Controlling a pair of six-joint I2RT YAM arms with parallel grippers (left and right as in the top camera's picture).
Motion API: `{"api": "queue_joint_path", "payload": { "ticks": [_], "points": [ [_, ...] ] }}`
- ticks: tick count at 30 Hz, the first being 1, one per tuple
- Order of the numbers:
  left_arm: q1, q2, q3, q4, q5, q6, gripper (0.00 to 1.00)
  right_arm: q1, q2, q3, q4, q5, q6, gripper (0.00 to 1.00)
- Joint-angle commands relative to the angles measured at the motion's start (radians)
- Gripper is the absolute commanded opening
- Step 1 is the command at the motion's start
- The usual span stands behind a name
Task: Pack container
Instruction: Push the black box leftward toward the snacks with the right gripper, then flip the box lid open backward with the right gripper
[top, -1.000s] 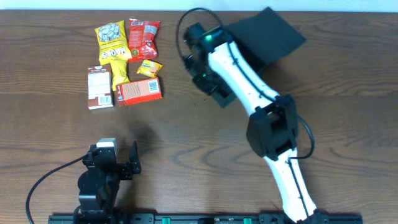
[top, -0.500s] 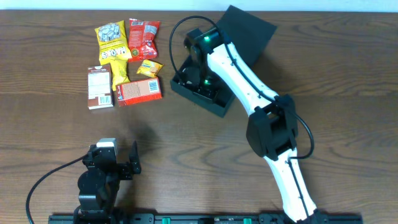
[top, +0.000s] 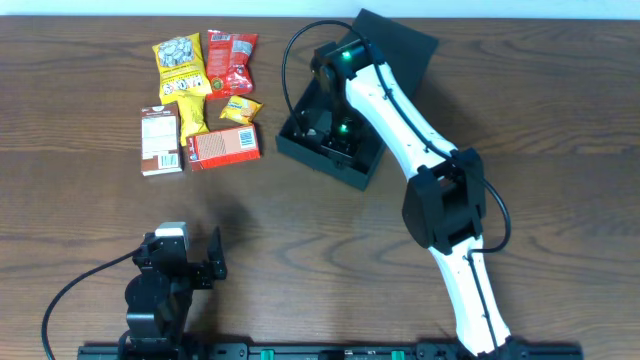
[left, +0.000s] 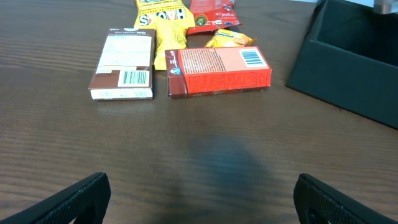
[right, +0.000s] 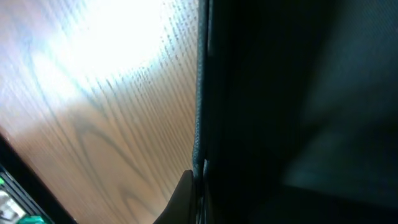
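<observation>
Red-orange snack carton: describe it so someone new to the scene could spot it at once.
On the wooden table, look left of the open black container to the group of snacks. The red-orange snack carton lies flat at the group's corner nearest the container. It is the only red-orange box: the neighbouring carton is brown and white, and the rest are packets.

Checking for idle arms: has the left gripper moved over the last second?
No. The left gripper sits exactly as before, the same way below the red-orange snack carton.
</observation>
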Motion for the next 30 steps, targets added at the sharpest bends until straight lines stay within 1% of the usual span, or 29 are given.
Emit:
{"api": "queue_joint_path", "payload": {
  "ticks": [1, 10, 16, 23, 28, 30],
  "points": [
    [0.006, -0.006, -0.016, 0.0, -0.011, -0.011, 0.95, -0.01, -0.001, -0.012, -0.005, -0.055, -0.109, 0.01],
    [0.006, -0.006, -0.016, 0.0, -0.011, -0.011, 0.95, -0.011, 0.0, -0.012, -0.051, -0.097, -0.245, 0.01],
    [0.006, -0.006, -0.016, 0.0, -0.011, -0.011, 0.95, 0.004, 0.0, -0.012, -0.071, -0.016, -0.294, 0.01],
    [0.006, -0.006, -0.016, 0.0, -0.011, -0.01, 0.95, 0.03, 0.0, -0.012, -0.071, -0.01, -0.407, 0.01],
    [0.006, -0.006, -0.016, 0.0, -0.011, -0.01, 0.95, 0.031, 0.0, -0.012, -0.071, -0.009, -0.449, 0.01],
    [0.006, -0.006, -0.016, 0.0, -0.011, -0.01, 0.95, 0.031, 0.0, -0.012, -0.067, 0.021, -0.447, 0.01]
  ]
}}
